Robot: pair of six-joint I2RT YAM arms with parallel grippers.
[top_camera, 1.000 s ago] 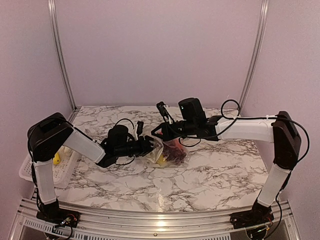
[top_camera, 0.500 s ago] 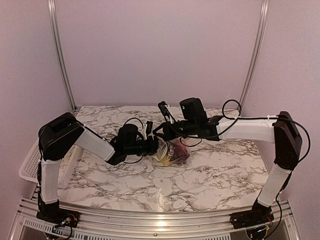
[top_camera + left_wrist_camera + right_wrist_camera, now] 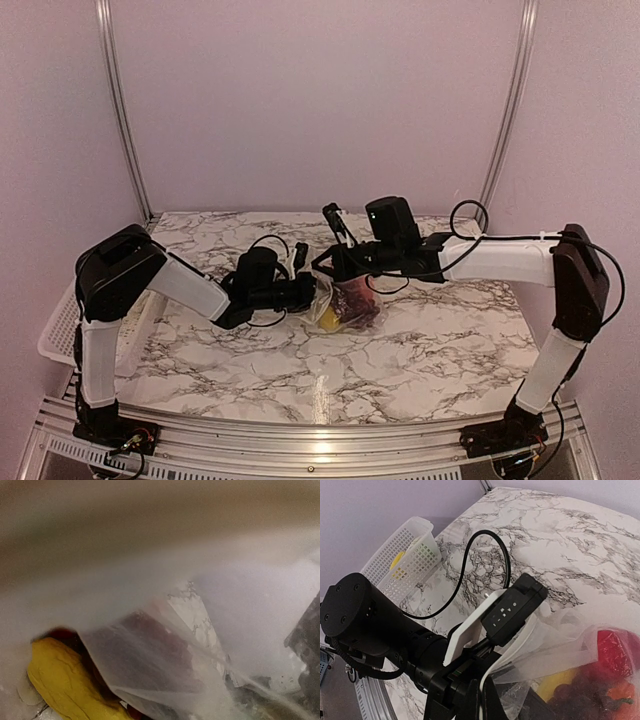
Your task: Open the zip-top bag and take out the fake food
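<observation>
The clear zip-top bag [image 3: 345, 303] lies mid-table between both arms, with the fake food inside. In the right wrist view I see the bag [image 3: 560, 647] holding a red round piece [image 3: 615, 645], dark grapes [image 3: 580, 695], an orange piece [image 3: 621, 692] and a yellow piece [image 3: 559, 682]. My right gripper [image 3: 335, 268] [image 3: 485, 685] is shut on the bag's white edge strip. My left gripper [image 3: 312, 293] is at the bag's mouth, its tips hidden by plastic. The left wrist view is veiled by the bag's plastic [image 3: 200, 690], with the yellow piece [image 3: 65, 685] and dark red grapes [image 3: 150, 650] behind it.
A white lattice basket [image 3: 68, 325] stands at the table's left edge; it also shows in the right wrist view [image 3: 415, 535] with a yellow item [image 3: 397, 559] inside. The left arm's wrist camera [image 3: 512, 610] and cable [image 3: 470, 565] sit close above the bag's mouth.
My left arm has moved right, bringing its gripper up to the bag's mouth. My right gripper has shifted slightly right, still holding the bag's edge.
</observation>
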